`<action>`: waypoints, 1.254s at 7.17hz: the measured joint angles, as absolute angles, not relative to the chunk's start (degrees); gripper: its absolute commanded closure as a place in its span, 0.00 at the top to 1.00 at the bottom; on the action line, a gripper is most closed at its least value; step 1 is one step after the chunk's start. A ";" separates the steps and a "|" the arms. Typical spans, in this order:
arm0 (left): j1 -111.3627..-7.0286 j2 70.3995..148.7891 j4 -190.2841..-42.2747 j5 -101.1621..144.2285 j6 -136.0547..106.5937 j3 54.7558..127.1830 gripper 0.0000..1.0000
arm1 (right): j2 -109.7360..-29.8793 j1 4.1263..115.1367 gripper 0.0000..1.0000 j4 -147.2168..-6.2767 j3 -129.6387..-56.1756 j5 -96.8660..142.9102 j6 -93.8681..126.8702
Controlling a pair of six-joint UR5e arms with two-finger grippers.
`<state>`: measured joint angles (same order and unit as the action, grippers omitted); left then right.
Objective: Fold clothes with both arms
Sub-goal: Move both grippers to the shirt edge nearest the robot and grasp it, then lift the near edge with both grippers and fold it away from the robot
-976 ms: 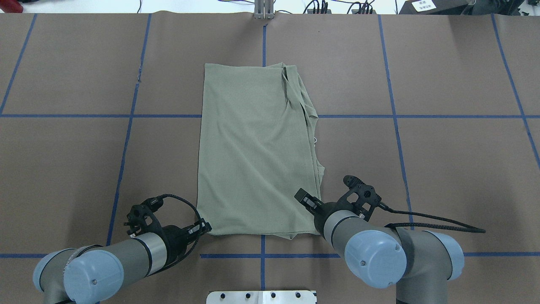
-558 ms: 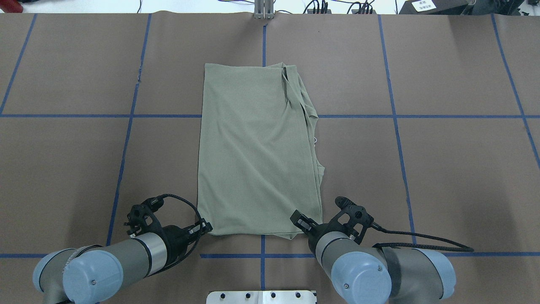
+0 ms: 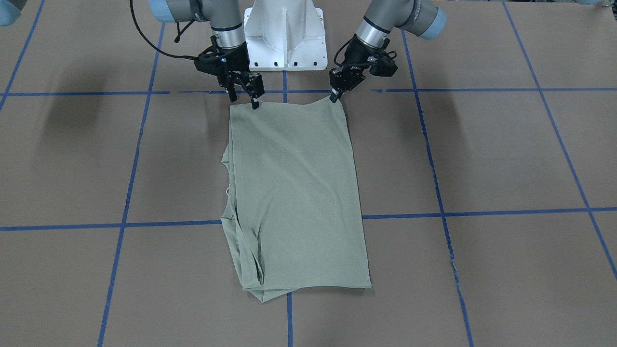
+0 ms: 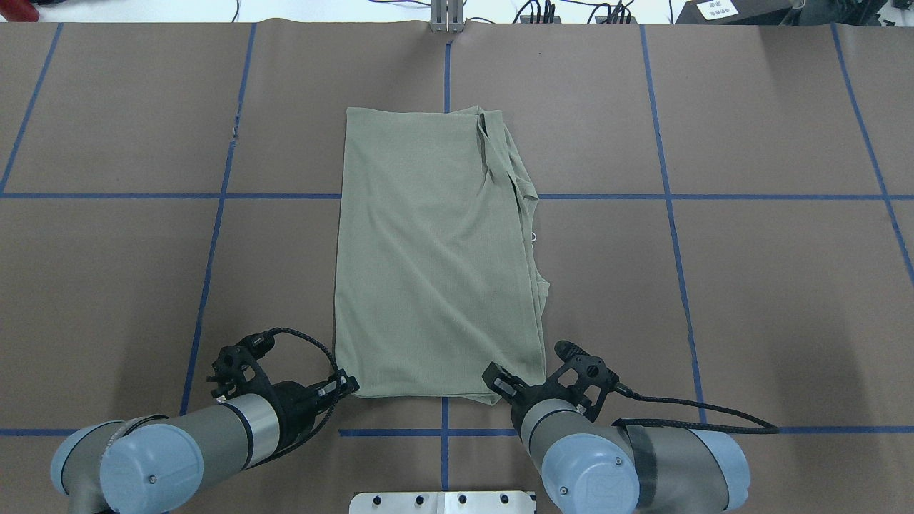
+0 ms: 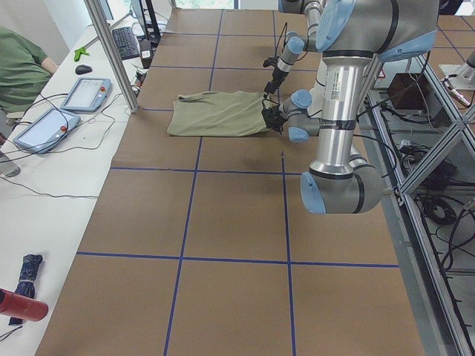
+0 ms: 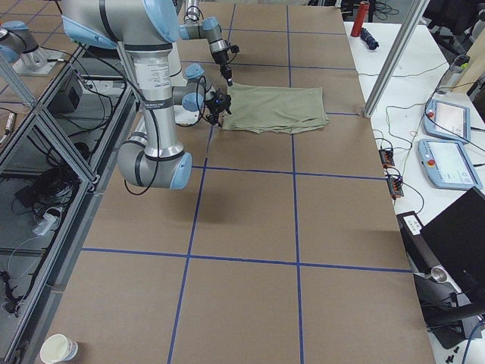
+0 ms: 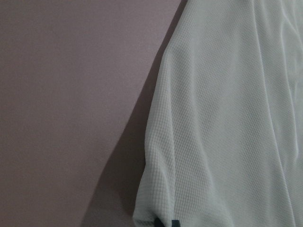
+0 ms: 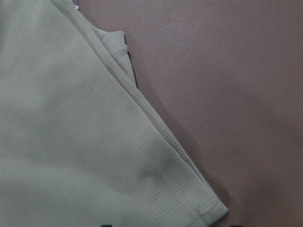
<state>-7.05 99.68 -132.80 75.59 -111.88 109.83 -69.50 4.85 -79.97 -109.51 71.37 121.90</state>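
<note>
The pale sage-green shirt (image 4: pixel 435 250) lies folded in a long rectangle at the table's middle, with layered edges along its right side (image 3: pixel 236 226). My left gripper (image 4: pixel 351 385) sits at the shirt's near-left corner. In the front-facing view (image 3: pixel 332 98) and the left wrist view (image 7: pixel 165 223) its fingertips are pinched on the cloth edge. My right gripper (image 4: pixel 508 389) is open at the near-right corner. Its fingers stand apart in the front-facing view (image 3: pixel 243 100), and in the right wrist view the shirt corner (image 8: pixel 215 210) lies between them.
The brown table cover carries a blue tape grid (image 4: pixel 664 196). The white pedestal base (image 3: pixel 284 43) stands just behind the grippers. A black cable (image 4: pixel 700 421) trails from my right wrist. Operator tablets (image 5: pixel 85 93) lie past the table's far edge.
My right gripper has moved back along the shirt's right edge, toward the robot, to the near-right corner. My left arm and the shirt have stayed put.
</note>
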 measured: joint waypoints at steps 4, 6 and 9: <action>-7.00 99.67 -132.80 75.59 -111.89 109.86 0.00 | -68.43 5.37 0.78 -79.98 -108.07 70.85 121.90; -7.01 99.67 -132.80 75.59 -111.88 109.86 0.00 | -68.38 5.31 0.70 -80.00 -108.00 70.19 122.19; -6.99 99.67 -132.80 75.59 -111.88 109.86 0.00 | -68.20 5.01 0.69 -79.99 -107.70 68.69 123.40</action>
